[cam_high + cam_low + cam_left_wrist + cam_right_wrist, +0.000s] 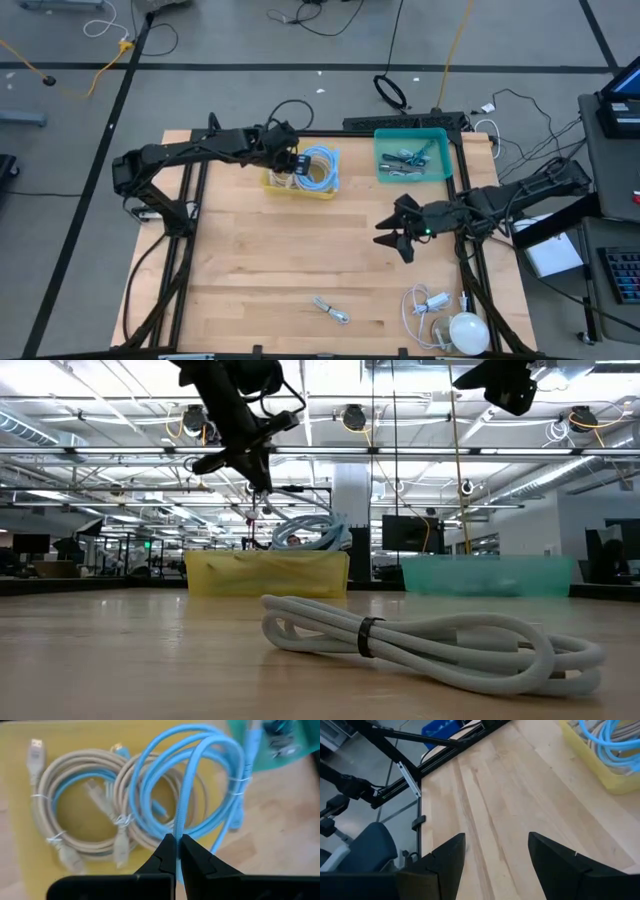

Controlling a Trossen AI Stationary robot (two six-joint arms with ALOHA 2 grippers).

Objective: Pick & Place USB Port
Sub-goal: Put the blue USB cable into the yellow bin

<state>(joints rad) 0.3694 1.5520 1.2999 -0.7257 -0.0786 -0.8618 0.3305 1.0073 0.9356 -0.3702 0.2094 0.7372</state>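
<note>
A: Left gripper (176, 851) first. Jaws?

B: Clenched on a strand of the light blue cable (190, 785). The strand runs straight up from between the fingertips. Braided sheath, looped several times.

A: Where does that put it?

B: Over the yellow bin (300, 186) at the table's far side. The blue cable's coils hang down into the bin, on top of two beige cable coils (85, 820) with USB plugs showing at their ends, each tied with thin white ties.

A: Right gripper (398, 238)?

B: Released, fingers about half open, nothing between them. It hovers above bare wood, right of centre, well apart from the yellow bin.

A: Neighbours?

B: Teal bin (412, 155) just right of the yellow one, small connectors inside. Near edge: a white cable bundle (430, 645), a small metal plug (330, 310), a white round object (468, 332) at the right corner.

A: Room to move?

B: The middle of the wooden table (270, 250) is open boards; black frame rails run along both sides.
</note>
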